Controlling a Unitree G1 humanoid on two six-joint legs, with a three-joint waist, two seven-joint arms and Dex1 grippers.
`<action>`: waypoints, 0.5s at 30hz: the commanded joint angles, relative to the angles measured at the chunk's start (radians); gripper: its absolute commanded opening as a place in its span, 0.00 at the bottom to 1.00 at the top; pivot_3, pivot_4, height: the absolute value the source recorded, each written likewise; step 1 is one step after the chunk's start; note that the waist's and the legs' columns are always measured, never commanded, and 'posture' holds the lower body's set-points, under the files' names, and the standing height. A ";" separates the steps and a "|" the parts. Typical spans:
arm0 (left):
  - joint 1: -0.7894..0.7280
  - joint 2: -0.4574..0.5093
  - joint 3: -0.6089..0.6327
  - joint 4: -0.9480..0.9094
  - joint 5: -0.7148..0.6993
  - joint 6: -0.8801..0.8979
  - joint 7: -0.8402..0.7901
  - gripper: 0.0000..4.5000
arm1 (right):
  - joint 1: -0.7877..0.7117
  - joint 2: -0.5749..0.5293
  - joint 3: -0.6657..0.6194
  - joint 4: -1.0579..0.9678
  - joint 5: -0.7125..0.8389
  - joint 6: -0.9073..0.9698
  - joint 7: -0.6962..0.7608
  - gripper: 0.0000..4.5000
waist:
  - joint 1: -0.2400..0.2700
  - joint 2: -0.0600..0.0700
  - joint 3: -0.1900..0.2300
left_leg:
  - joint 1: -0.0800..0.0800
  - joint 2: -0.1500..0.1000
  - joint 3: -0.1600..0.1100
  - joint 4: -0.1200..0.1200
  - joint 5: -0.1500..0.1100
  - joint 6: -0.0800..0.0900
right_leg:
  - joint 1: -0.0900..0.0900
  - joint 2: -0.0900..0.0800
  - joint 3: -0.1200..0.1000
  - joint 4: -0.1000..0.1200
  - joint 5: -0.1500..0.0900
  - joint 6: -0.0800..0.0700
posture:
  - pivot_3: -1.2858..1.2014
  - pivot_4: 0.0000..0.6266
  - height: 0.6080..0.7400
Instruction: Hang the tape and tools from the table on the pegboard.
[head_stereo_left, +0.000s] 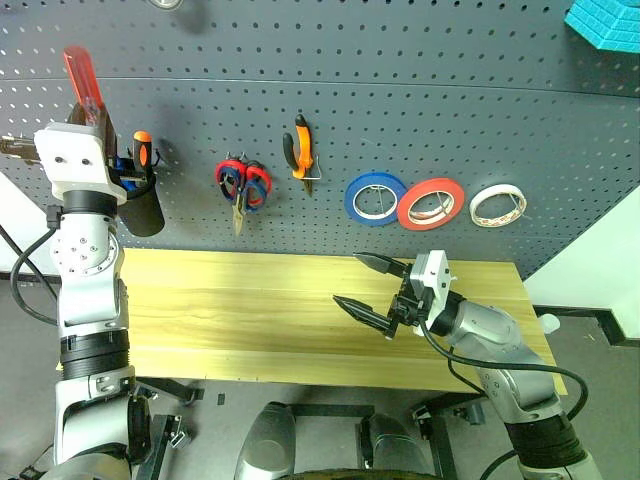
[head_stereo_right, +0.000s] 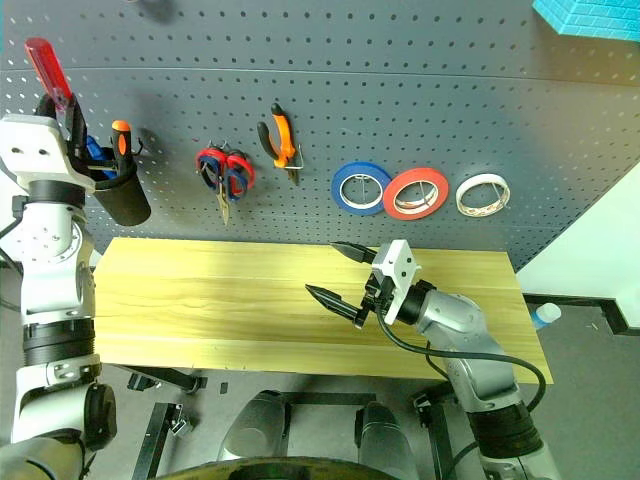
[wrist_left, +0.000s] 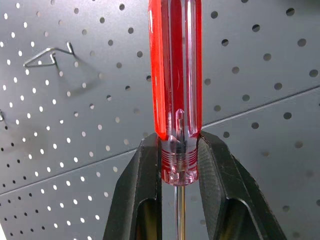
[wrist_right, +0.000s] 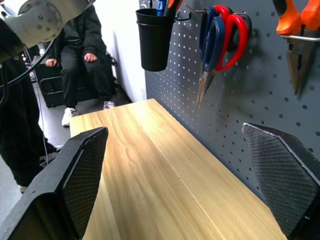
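Left tool (wrist_left: 180, 170) pinches screwdriver (wrist_left: 176, 70), tip hidden; right tool (head_stereo_left: 370, 285) spread.

Legible text, labels, brands, numbers, signs: none. No readable marking on any tool, tape roll, the cup, the board or the table.
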 joint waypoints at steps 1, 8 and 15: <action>0.007 -0.008 0.014 0.004 -0.008 0.000 0.019 0.14 | 0.005 -0.011 -0.016 -0.047 0.006 -0.002 -0.005 1.00 | 0.000 0.000 0.000 | 0.000 0.000 0.000 0.000 0.000 0.000 | 0.000 0.000 0.000 0.000 0.000 0.000 | 0.66 0.12 0.52; 0.018 -0.021 0.006 0.030 -0.004 -0.006 0.023 0.14 | 0.007 -0.019 -0.018 -0.051 0.010 0.001 -0.010 1.00 | 0.000 0.000 0.000 | 0.000 0.000 0.000 0.001 0.000 0.000 | 0.000 0.000 0.000 0.000 0.000 0.000 | 0.66 0.12 0.52; 0.004 -0.020 -0.007 0.060 -0.005 -0.019 0.025 0.14 | 0.004 -0.011 -0.025 -0.065 0.039 0.006 -0.012 1.00 | 0.000 0.000 0.000 | 0.000 0.000 0.000 0.001 0.000 0.000 | 0.000 0.000 0.000 0.001 0.000 0.000 | 0.66 0.13 0.52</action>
